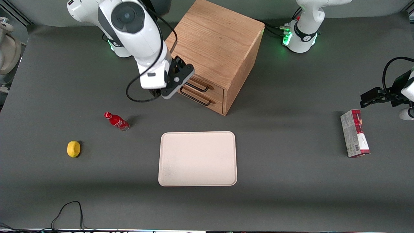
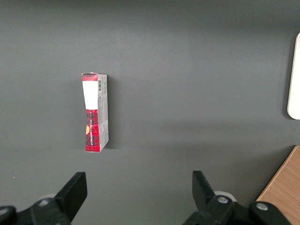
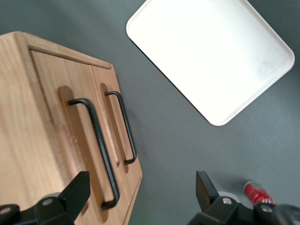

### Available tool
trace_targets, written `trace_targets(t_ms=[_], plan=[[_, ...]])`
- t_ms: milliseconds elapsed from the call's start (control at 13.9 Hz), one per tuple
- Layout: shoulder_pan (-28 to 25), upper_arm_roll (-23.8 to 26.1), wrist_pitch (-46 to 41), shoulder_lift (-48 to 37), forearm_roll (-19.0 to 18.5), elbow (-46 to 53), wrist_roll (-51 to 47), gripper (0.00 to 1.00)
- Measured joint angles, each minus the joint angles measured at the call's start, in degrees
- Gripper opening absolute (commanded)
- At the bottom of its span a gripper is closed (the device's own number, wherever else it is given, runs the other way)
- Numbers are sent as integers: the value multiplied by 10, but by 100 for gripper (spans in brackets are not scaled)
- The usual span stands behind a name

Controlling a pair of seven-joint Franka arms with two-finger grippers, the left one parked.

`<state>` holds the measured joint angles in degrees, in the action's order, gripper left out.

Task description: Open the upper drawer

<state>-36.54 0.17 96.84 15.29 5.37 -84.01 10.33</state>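
The light oak cabinet [image 1: 215,38] stands at the back middle of the table, both drawers shut. The upper drawer [image 1: 215,90] has a long thin black handle [image 1: 200,88]; the matching bottom drawer [image 1: 210,103] sits under it. In the right wrist view the upper drawer [image 3: 51,112] and its handle [image 3: 96,140] are close, with the bottom drawer's handle [image 3: 124,129] beside it. My right gripper [image 1: 181,81] hovers just in front of the drawer fronts, at their end toward the working arm. It [image 3: 140,190] is open and empty, and one finger [image 3: 77,192] is level with the end of the upper handle.
A white tray [image 1: 197,158] lies nearer the front camera than the cabinet, also in the right wrist view [image 3: 211,51]. A red bottle [image 1: 117,120] and a lemon [image 1: 73,149] lie toward the working arm's end. A red and white box [image 1: 354,133] lies toward the parked arm's end.
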Motion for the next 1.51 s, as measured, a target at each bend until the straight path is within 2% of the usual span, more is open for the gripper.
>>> trace_targets(t_ms=[288,791,1511], plan=[[0,-3,23,27,36,-14,36,100],[-16,1,91,25,38,-97,46,100],[-21,-1,143,-1,40,-164,51,100]])
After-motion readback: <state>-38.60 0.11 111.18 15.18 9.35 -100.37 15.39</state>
